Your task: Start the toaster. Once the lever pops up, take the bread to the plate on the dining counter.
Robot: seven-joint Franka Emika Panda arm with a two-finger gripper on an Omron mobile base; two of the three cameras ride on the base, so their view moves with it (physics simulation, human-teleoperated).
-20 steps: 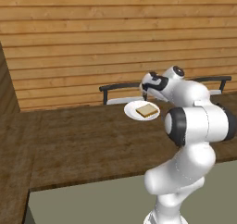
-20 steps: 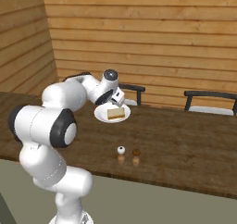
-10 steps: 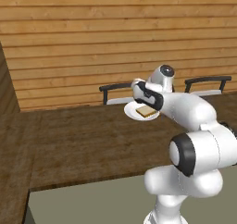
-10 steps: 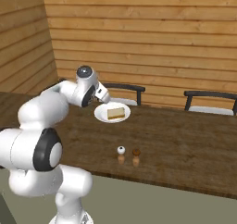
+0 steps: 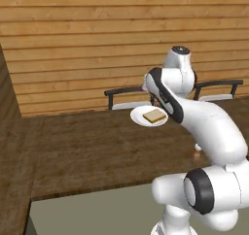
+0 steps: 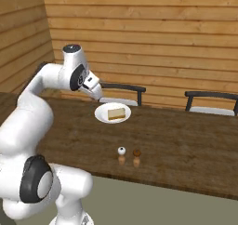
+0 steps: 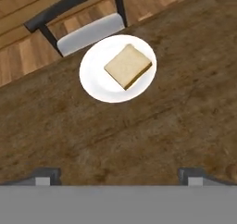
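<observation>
The bread (image 7: 128, 66) lies flat on the white plate (image 7: 92, 77), which rests on the dark wood dining counter (image 7: 139, 135). My gripper (image 7: 119, 177) hangs open above the counter, drawn back from the plate, with nothing between its fingers. From the right base, the gripper (image 6: 99, 97) sits just left of and above the plate (image 6: 100, 113) and the bread (image 6: 116, 113). In the left base view the bread (image 5: 154, 115) and plate (image 5: 138, 116) lie beside my forearm. The toaster is out of view.
Two dark chairs (image 6: 120, 91) (image 6: 211, 101) stand behind the counter, against a wood-plank wall. Two small shakers (image 6: 121, 155) (image 6: 136, 157) stand nearer the counter's front edge (image 6: 186, 191). The counter runs on to the left (image 5: 73, 146).
My hand has drawn back and up from the plate while the arm's elbow swung round. The bread stays on the plate and the jaws stay open.
</observation>
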